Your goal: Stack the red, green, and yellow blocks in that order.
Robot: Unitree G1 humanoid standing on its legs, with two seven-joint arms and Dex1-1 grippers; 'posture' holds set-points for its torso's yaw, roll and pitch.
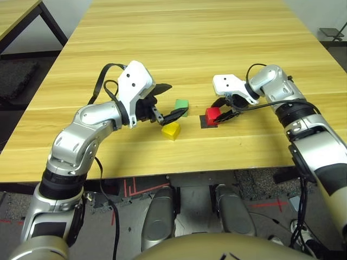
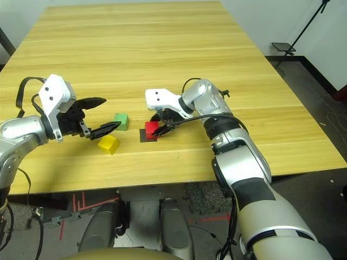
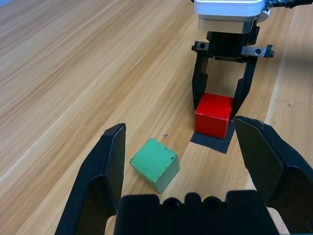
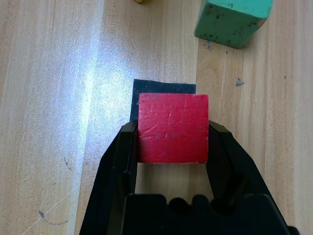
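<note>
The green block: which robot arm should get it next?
Probably the left arm. Its gripper is open and empty, close to the green block. The right gripper is shut on the red block at the black patch, so it is busy.

Looks like a robotics lab to me: wooden table (image 1: 179, 49), red tape (image 1: 149, 189) on the grey floor (image 2: 309, 124), black tripod (image 2: 303, 33), loose cables (image 2: 233, 227).
</note>
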